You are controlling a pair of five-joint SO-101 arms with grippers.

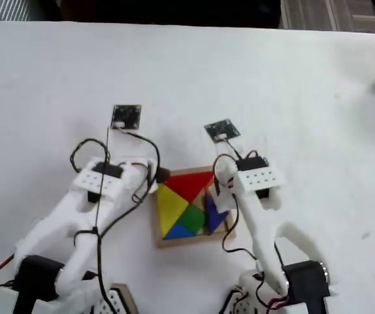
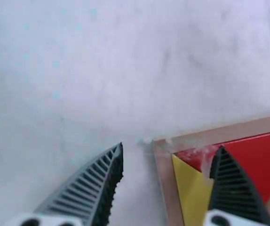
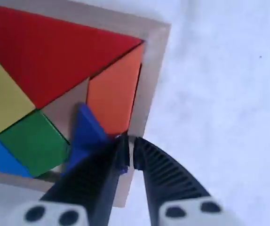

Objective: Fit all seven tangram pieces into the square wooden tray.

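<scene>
Nearly done, we judge: the dark blue tangram piece (image 3: 85, 132) tilts unseated, three o'clock in the square wooden tray (image 1: 187, 241). Right gripper (image 3: 128, 140) clamps it; left gripper (image 2: 170, 147) gapes.

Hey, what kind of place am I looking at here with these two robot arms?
Probably a robotics lab or hobby workbench: a plain white table, two small wired arms side by side, and a wooden tangram tray as a practice task, the right gripper pinching a blue piece.
</scene>
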